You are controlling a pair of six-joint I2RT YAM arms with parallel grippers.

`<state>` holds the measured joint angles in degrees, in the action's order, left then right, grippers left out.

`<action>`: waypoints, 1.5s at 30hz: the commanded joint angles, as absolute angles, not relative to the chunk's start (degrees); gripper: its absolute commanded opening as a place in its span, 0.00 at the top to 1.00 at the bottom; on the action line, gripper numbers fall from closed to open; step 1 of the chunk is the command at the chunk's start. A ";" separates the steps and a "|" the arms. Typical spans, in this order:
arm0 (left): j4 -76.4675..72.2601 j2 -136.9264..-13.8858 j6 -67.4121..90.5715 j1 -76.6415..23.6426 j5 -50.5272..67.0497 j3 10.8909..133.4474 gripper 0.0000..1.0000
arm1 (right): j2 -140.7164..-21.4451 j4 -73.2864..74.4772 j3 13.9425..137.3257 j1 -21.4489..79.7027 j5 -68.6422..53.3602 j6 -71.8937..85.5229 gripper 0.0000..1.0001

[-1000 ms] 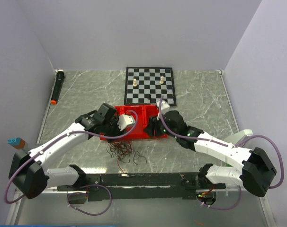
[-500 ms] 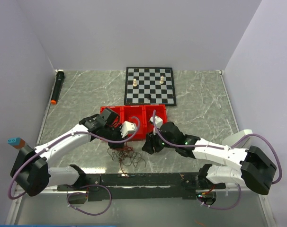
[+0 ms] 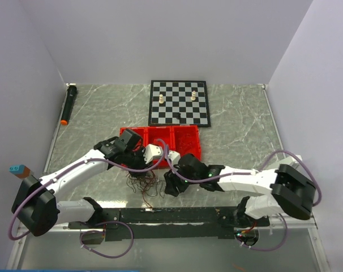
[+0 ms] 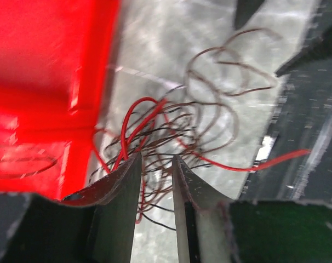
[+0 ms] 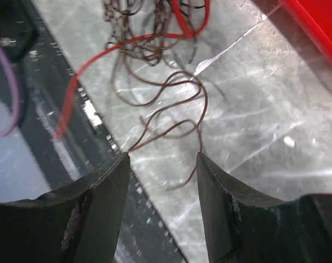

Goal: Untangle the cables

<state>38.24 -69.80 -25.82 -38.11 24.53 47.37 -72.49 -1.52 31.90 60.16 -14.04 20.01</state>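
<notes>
Shifts the right gripper (image 3: 170,187) off the red bin (image 3: 185,139) down to the near right side of the cables (image 3: 149,184), jaws spread wide and empty above a brown loop. Holds the left gripper (image 3: 143,166) just beyond, at the tangle's far edge beside the bin, fingers (image 4: 122,192) narrowly parted astride red strands, gripping nothing clearly.
</notes>
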 commanded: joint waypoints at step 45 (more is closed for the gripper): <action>35.59 -62.93 -29.35 -35.68 19.51 39.46 0.71 | -41.50 21.00 35.75 55.55 7.20 26.38 1.00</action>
